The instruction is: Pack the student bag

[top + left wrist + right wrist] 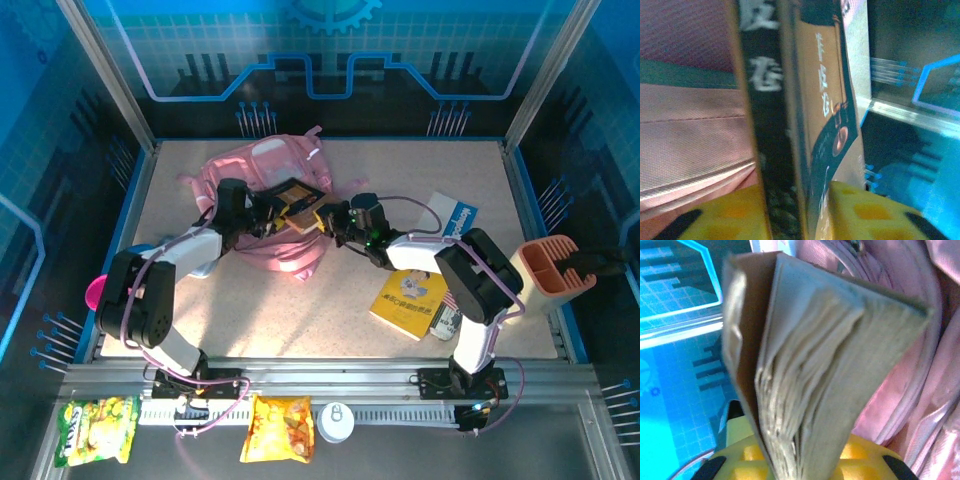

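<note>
Pink bag [250,165] lies far-left on the desk [420,170]. Over it a book [805,365] hangs between both tools: the right tool [800,460] is clamped on its pages, the left tool [795,220] flanks the spine, grip unclear. It is likely a handover to angle the book inside.

Student bag [262,175]: large soft pink fabric backpack with whitish translucent panel and pink straps, lying flat and crumpled. Sits directly beneath left gripper [272,213], just left of right gripper [328,218]. Pink zip-edged rim close ahead of right gripper.
</note>
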